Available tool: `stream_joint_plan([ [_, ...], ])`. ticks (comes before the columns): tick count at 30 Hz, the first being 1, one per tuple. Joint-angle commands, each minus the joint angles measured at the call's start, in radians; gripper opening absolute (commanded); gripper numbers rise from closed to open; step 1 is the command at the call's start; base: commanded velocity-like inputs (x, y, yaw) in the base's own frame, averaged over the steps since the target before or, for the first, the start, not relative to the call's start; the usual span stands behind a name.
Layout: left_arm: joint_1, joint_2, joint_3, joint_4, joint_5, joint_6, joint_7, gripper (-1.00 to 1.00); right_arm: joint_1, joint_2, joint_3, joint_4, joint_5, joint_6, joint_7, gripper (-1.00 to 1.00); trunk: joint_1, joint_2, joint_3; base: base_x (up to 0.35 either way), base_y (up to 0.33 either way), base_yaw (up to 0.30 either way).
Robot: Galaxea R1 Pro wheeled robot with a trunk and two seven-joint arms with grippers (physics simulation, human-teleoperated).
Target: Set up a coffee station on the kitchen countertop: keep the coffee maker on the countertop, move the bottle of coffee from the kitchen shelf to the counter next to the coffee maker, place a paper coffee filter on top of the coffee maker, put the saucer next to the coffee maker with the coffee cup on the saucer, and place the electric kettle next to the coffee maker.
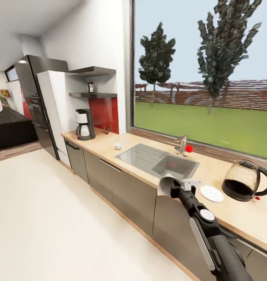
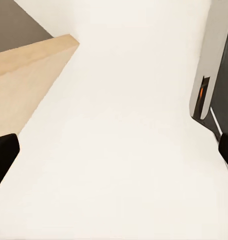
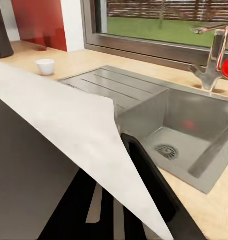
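Right hand (image 1: 176,186) raised in front of the bench edge, clenched on a paper coffee filter (image 1: 167,185); in the right wrist view the filter (image 3: 69,125) spreads as a pale sheet across one dark finger (image 3: 154,185). Right arm (image 1: 211,234) rises from the lower right of the head view.

Left hand: the left wrist view catches dark finger tips (image 2: 4,155) at its edges, set well apart, nothing between them; hand released. It looks onto pale floor (image 2: 124,150) and a wood-edged corner (image 2: 29,70).

Just beyond the right hand, the steel sink (image 1: 159,160) set into the wooden bench (image 1: 235,212), with a faucet (image 1: 182,145) and a red knob (image 1: 189,148) at the window side. Same sink (image 3: 179,135) and faucet (image 3: 214,55) in the right wrist view.

Saucer (image 1: 211,193) flat on the bench, on the right of the hand. Electric kettle (image 1: 244,180) near it, further right, glass body with dark contents, upright.

Coffee cup (image 1: 118,145) stands on the bench left of the sink, well apart from the saucer; also seen at (image 3: 45,66).

Coffee maker (image 1: 85,124) at the far left end of the bench, upright, by the red backsplash (image 1: 104,113). Bottle of coffee (image 1: 90,86) on the lower wall shelf (image 1: 92,95) above it. White fridge (image 1: 51,105) beside.
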Motion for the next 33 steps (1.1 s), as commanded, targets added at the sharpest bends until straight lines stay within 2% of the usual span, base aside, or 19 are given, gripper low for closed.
stream_joint_plan([
  [1, -0.002, -0.001, 0.001, 0.002, 0.001, 0.001, 0.002, 1.0, 0.0, -0.001, 0.001, -0.001, -0.013, 0.004, -0.003, -1.0, 0.0, -0.001, 0.0, 0.0, 0.0, 0.279],
  [27, -0.003, -0.001, 0.001, 0.002, 0.001, 0.001, -0.005, 1.0, 0.0, 0.001, 0.001, -0.001, -0.013, 0.004, -0.003, -1.0, 0.0, -0.001, 0.0, 0.0, 0.0, 0.279],
  [33, -0.004, -0.001, 0.001, 0.002, 0.001, 0.001, -0.008, 1.0, 0.0, 0.0, 0.006, -0.001, -0.012, 0.004, -0.003, -1.0, 0.0, -0.001, 0.0, 0.0, 0.0, 0.083],
])
